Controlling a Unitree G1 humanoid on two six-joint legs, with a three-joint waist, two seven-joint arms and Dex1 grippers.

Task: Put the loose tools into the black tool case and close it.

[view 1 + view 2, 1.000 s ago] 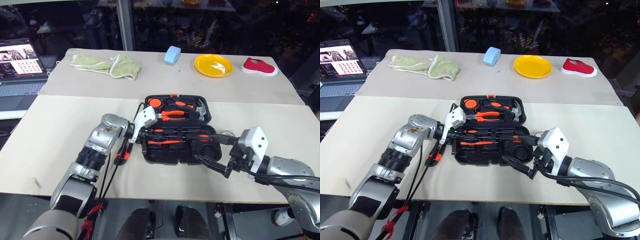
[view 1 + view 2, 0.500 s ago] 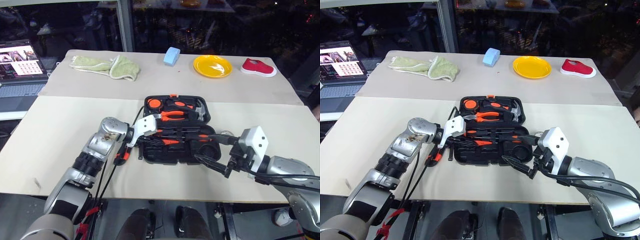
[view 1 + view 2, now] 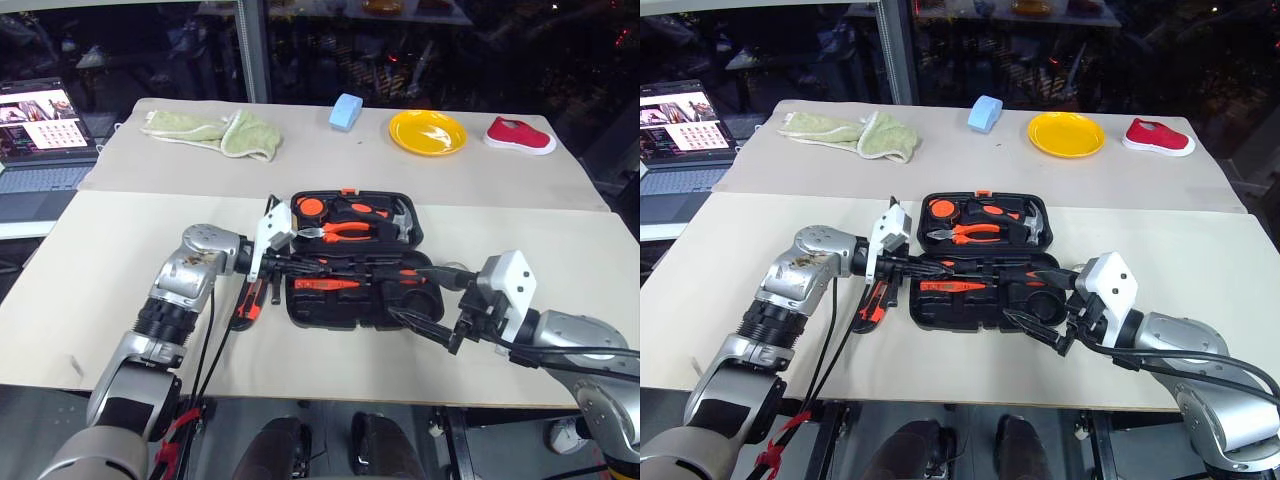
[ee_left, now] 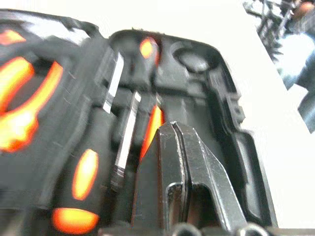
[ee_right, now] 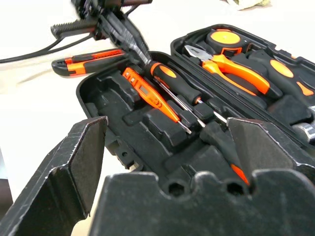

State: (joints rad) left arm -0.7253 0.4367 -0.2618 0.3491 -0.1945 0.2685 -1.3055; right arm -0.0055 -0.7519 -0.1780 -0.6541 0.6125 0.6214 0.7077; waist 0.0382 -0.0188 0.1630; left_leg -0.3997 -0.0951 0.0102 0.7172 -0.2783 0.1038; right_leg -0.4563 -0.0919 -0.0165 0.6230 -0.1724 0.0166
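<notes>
Since a second ago your left end effector (image 3: 305, 266) has lifted a little, still hanging over the case's left edge, its two black fingers pressed shut on nothing; your right arm has not stirred. Nearest you, the right end effector (image 3: 425, 297) waits at the near-right corner of the black moulded-plastic hinged tool case (image 3: 352, 312), its fingers spread wide and empty. Inside the front half you can see the slim orange tester pen (image 5: 150, 95) seated, with two orange-and-black-handled screwdrivers (image 5: 183, 92) lying beside it. Just off the case's left edge, on the beige surface (image 3: 100, 270), the orange-and-black utility knife (image 3: 248, 303) lies loose. Farther back the open lid half carries the orange-handled pliers (image 3: 345, 229). You look to be between placements: one tool bedded, the knife not yet fetched. Next, you would need to open the left fingers, come down over the knife across its narrow body, then carry it to its recess before swinging the lid shut. I cannot make out the grey tape roll.
</notes>
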